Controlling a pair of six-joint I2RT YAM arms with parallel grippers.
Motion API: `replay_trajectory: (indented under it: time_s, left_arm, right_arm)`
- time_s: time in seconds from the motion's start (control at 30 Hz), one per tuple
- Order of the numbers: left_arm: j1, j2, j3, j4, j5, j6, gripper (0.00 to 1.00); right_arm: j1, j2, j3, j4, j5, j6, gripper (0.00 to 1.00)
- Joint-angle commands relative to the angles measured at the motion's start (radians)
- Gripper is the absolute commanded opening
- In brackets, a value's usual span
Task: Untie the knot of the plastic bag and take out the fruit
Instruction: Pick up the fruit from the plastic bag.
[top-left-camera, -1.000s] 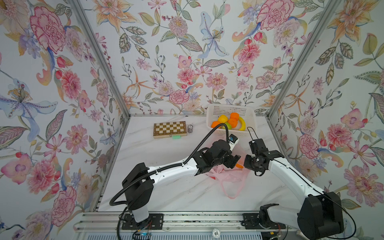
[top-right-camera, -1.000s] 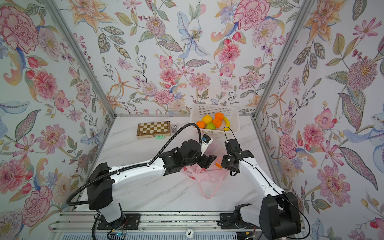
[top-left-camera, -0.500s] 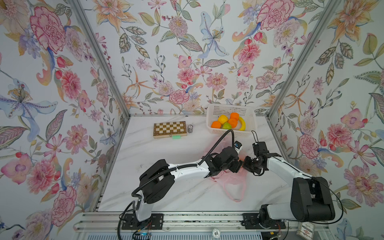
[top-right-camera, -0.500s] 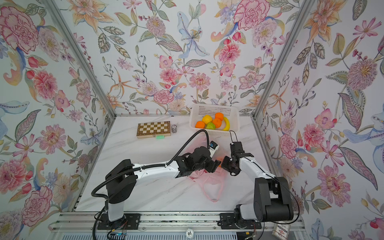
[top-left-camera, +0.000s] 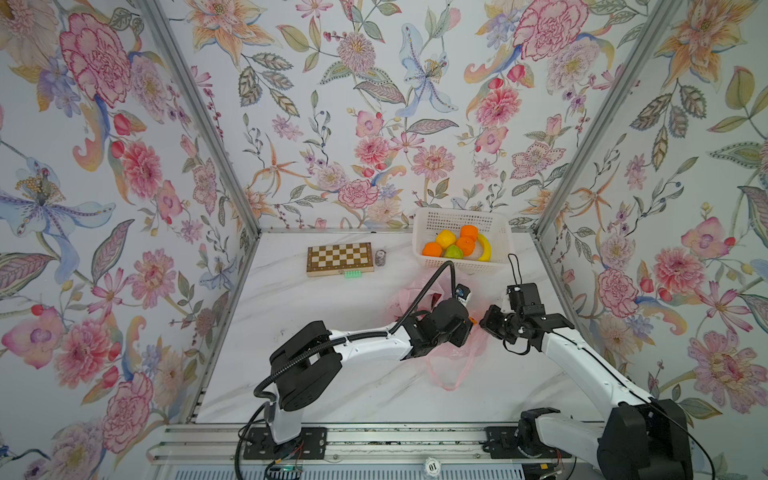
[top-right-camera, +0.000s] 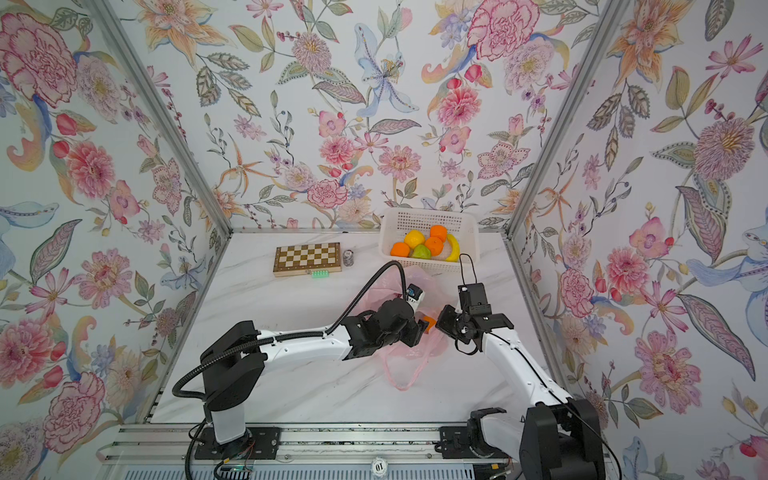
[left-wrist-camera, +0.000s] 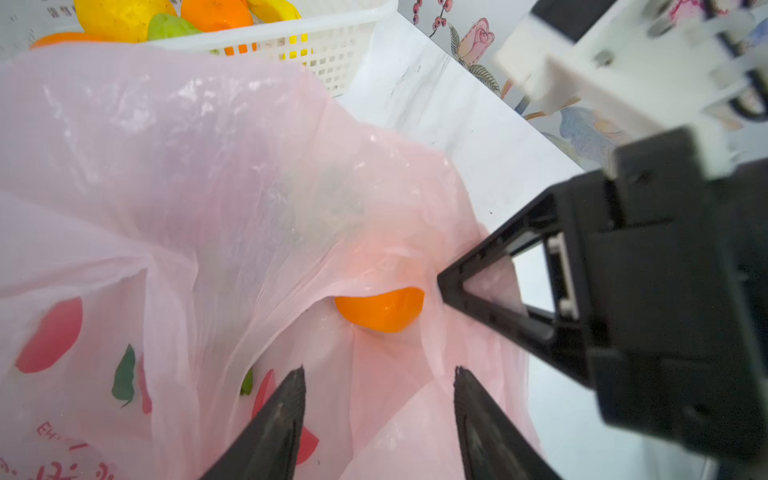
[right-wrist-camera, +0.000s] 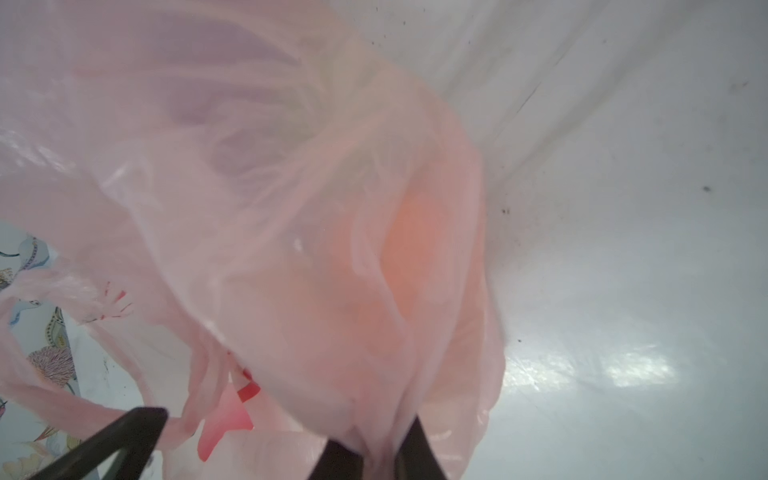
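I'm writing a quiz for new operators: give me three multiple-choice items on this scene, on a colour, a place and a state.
1. Colour of the fruit in the mouth of the plastic bag? A orange; B green; C magenta.
2. Where is the chessboard? A in the bag; B against a side wall; C flat at the far end of the table.
3. The right pincer is: A open; B shut on the plastic bag; C shut on the chessboard.
A, orange skin shows in the left wrist view; C, seen in both top views; B, its tips pinch the pink film.
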Motion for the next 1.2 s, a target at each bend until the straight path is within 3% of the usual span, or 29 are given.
replay_trajectory:
  time_s: [0.0, 0.4, 0.67, 0.87, 1.0, 1.17]
  left_arm:
    - [-0.003, -0.034, -0.042, 0.057, 0.023, -0.083, 0.56]
    - [0.077, 0.131, 0.047, 0.136, 0.095, -0.141, 0.56]
    - [0.089, 0.216, 0.043, 0.249, 0.157, -0.143, 0.69]
    - [0.097, 0.289, 0.079, 0.296, 0.194, -0.157, 0.97]
    - [0.098, 0.356, 0.149, 0.263, 0.186, -0.158, 0.99]
    - [0.097, 0.452, 0.320, 0.042, 0.131, -0.125, 0.98]
  right_arm:
    - [-0.016, -0.017, 0.027, -0.017, -0.012, 0.012, 0.10]
    - [-0.017, -0.065, 0.008, -0.033, -0.046, 0.014, 0.10]
    - [-0.018, -0.065, 0.006, -0.037, -0.072, 0.028, 0.10]
    - [-0.018, -0.072, 0.013, -0.052, -0.088, 0.028, 0.10]
    - [-0.019, -0.075, 0.013, -0.056, -0.091, 0.030, 0.10]
    - [-0.018, -0.071, 0.016, -0.065, -0.097, 0.034, 0.09]
